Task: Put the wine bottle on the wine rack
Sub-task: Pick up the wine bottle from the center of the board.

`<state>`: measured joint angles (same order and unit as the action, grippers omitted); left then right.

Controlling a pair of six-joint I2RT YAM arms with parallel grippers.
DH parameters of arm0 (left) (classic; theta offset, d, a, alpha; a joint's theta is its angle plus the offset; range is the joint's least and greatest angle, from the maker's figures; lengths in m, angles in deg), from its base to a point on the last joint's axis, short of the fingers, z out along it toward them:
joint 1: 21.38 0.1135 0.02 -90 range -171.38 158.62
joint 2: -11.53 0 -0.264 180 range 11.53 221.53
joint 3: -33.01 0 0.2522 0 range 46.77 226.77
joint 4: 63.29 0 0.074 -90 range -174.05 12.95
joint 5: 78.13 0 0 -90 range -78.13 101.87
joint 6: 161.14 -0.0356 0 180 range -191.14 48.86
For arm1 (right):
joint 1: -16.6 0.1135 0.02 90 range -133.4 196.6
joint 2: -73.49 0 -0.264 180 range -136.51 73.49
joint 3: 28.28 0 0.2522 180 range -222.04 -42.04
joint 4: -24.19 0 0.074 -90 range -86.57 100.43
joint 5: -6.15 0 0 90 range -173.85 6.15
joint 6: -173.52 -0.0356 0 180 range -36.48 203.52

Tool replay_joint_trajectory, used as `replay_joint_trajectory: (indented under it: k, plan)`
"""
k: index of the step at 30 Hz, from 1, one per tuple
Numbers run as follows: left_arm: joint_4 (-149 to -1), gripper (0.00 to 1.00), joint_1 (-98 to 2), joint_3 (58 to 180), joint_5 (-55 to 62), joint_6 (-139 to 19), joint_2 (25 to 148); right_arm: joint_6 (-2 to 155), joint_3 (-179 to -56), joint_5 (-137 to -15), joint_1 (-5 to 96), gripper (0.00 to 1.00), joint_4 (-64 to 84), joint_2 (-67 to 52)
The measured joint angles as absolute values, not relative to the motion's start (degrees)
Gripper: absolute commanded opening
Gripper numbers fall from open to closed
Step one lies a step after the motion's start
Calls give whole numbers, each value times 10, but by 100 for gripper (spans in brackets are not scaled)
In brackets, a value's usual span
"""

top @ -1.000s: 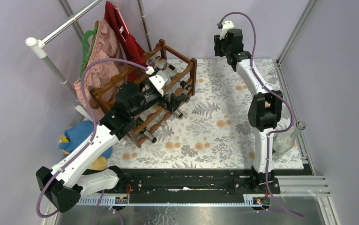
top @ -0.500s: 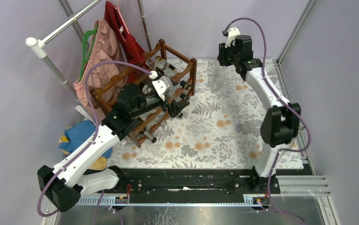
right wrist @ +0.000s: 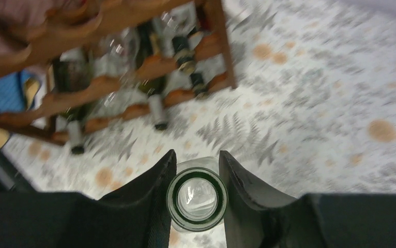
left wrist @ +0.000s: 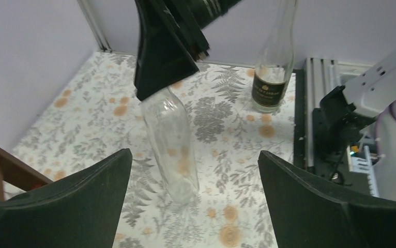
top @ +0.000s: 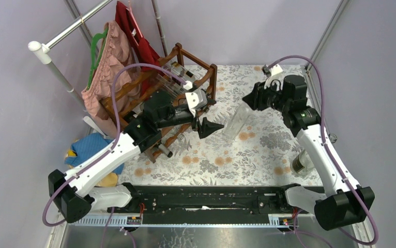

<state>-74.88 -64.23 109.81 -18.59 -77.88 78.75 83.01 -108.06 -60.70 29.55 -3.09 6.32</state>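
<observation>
My right gripper (top: 248, 101) is shut on the neck of a clear glass wine bottle (top: 236, 122) and holds it tilted over the floral mat, mid-table. In the right wrist view the bottle's mouth (right wrist: 196, 200) sits between my right gripper's (right wrist: 196, 192) fingers. The dark reddish-brown wine rack (top: 181, 62) stands at the back left with several bottles lying in it; it also shows in the right wrist view (right wrist: 108, 85). My left gripper (top: 212, 117) is open and empty, just right of the rack and left of the bottle. In the left wrist view the bottle (left wrist: 171, 147) hangs ahead between the wide-open fingers (left wrist: 56, 206).
A second bottle with a dark label (top: 302, 162) stands at the mat's right edge and also shows in the left wrist view (left wrist: 272, 67). Clothes hang on a rail (top: 108, 57) behind the rack. A blue stuffed toy (top: 87, 150) lies left of the mat.
My right arm has swung the clear bottle from the back of the table toward the middle. My left gripper has moved right, away from the rack toward the bottle.
</observation>
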Motion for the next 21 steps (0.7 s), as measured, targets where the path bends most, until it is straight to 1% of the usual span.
replay_joint_trajectory:
  k: [2, 4, 7, 10, 12, 17, 21]
  plan:
    - [-755, 99, -656, 1107, -180, -755, 795, 831, -1052, -561, 295, 0, -46, 82]
    - [-768, 99, -679, 1107, -145, -732, 793, 830, -1025, -521, 295, 0, -50, 93]
    - [-781, 99, -760, 1093, -44, -714, 782, 821, -977, -462, 295, 0, -44, 106]
    - [-783, 99, -860, 1049, 73, -707, 756, 801, -937, -422, 292, 0, -26, 114]
    - [-775, 99, -903, 1003, 145, -701, 737, 784, -918, -407, 292, 0, -8, 116]
    - [-730, 99, -937, 893, 264, -692, 726, 719, -872, -377, 290, 0, 74, 118]
    - [-673, 99, -938, 843, 298, -703, 736, 674, -850, -365, 289, 0, 116, 116]
